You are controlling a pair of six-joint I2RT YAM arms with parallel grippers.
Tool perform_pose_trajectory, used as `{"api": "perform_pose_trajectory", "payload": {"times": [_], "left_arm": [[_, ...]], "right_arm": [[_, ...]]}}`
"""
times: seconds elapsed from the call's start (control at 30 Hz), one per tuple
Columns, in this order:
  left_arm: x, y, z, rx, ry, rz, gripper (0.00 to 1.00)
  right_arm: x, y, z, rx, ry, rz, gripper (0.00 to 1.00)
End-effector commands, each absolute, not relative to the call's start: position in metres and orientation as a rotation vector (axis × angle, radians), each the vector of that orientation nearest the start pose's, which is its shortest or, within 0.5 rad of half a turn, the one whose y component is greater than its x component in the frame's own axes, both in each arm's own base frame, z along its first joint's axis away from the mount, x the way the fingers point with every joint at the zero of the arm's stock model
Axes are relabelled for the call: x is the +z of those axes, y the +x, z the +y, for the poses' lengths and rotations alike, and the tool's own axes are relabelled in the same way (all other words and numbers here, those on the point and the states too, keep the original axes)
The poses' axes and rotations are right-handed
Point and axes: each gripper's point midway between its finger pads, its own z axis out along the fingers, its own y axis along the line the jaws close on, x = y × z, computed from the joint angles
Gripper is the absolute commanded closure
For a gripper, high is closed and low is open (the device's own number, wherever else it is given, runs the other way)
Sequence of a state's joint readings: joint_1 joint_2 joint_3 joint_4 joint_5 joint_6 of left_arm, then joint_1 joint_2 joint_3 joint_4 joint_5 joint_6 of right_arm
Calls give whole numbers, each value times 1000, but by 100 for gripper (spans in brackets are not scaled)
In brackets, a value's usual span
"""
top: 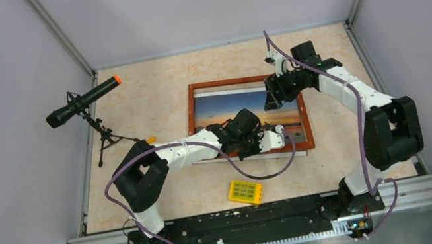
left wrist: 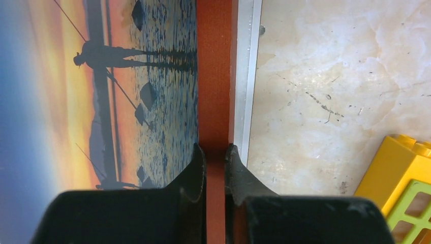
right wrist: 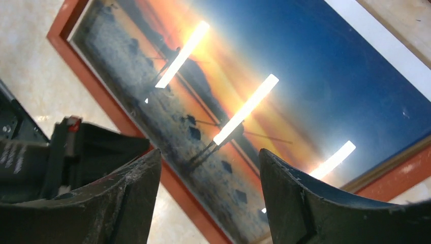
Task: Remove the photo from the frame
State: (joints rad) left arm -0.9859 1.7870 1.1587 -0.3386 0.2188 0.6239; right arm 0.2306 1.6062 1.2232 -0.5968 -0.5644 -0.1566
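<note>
Left claw (left wrist: 215,158) is clenched on the reddish-brown border of the frame (left wrist: 216,76), with one finger on each side of the frame's near edge, near its middle. Right claw (right wrist: 208,155) is released, its fingers spread wide with nothing between them, and hangs over the far right part of the photo (top: 245,113). The frame lies flat in the middle of the desk (top: 147,87). The photo, an orange sunset over blue water with small dark figures, lies face up under it, its near border sticking out past the frame's near edge. A yellow block (top: 245,192) rests on the desk near the frame's near edge, not touching it. A black telescope (top: 81,103) on a tripod stands at the far left.
</note>
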Motion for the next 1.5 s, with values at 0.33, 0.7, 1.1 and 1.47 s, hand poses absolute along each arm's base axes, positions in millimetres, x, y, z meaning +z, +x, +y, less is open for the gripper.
{"api": "perform_pose_trajectory", "payload": {"times": [0.33,0.7,1.1,1.47], "left_arm": [[41,274,-357,-250,1809,1725,100],[45,276,-359,-274,1790,1735,40],[27,281,-359,-243,1805,1750,21],[29,262,-369,-388,1862,1747,9]], "right_arm": [[147,296,139,817,-655,2306,27],[139,294,133,804,-630,2274,26],[135,295,129,803,-607,2278,26],[135,297,124,824,-579,2278,26]]}}
